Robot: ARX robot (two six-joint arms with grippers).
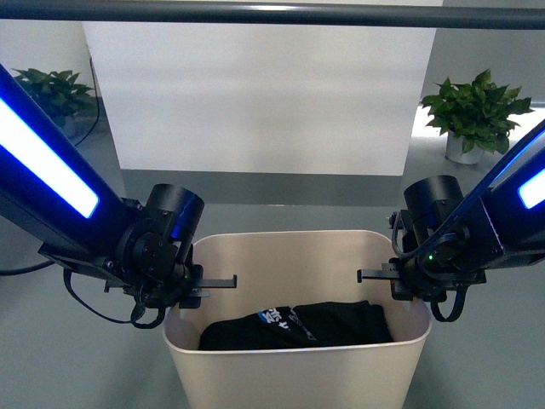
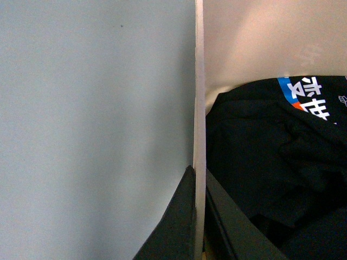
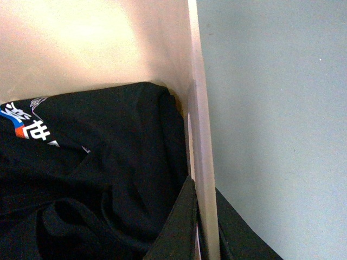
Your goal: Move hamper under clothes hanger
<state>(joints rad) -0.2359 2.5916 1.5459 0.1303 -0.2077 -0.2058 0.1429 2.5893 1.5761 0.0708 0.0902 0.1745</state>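
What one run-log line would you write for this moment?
left gripper: shut on hamper, left rim | right gripper: shut on right rim | contents: black garment | clothes hanger: rail ahead, higher up

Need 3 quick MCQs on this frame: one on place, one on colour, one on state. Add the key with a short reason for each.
1. Where is the black garment?
A. on the floor
B. in the hamper
C. on a chair

2. What colour is the hamper?
A. cream-beige
B. blue
C. dark grey

3. The left hand and right hand are:
A. open, clear of the hamper
B. shut on the garment
C. shut on the hamper's side walls

Key:
1 B, the garment lies at the bottom of the hamper.
2 A, the walls are pale cream in every view.
3 C, each wrist view shows a finger on either side of the wall.
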